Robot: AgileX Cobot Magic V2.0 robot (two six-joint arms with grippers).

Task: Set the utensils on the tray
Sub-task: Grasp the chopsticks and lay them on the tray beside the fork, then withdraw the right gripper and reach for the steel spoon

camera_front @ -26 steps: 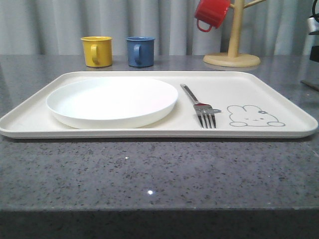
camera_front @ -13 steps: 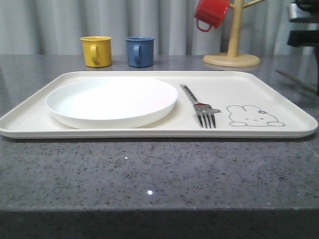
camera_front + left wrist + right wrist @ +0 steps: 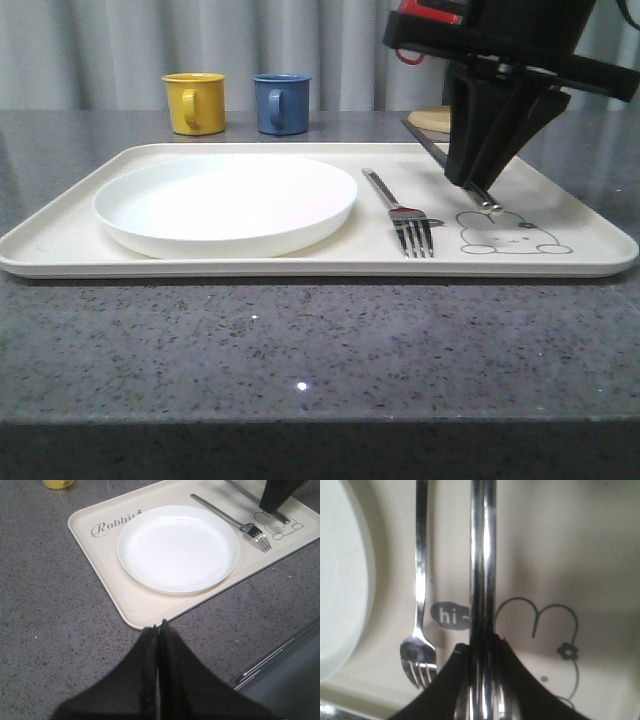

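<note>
The cream tray [image 3: 300,262] holds a round white plate [image 3: 225,200] on its left half and a steel fork [image 3: 400,212] just right of the plate. My right gripper [image 3: 475,185] hangs over the tray's rabbit drawing, shut on a pair of steel chopsticks [image 3: 425,140] whose near tip slants down close to the tray surface. In the right wrist view the chopsticks [image 3: 482,555] run out from the shut gripper [image 3: 479,642], parallel to the fork [image 3: 421,580]. My left gripper [image 3: 160,625] is shut and empty over the counter near the tray's corner [image 3: 95,540].
A yellow mug [image 3: 195,102] and a blue mug [image 3: 281,103] stand behind the tray. A wooden mug tree base [image 3: 430,118] and a red mug [image 3: 410,50] sit at the back right, mostly hidden by my right arm. Grey counter lies in front.
My right arm has swung in from the right edge and risen a little, over the tray's right half with the chopsticks. Plate and fork have not moved.
</note>
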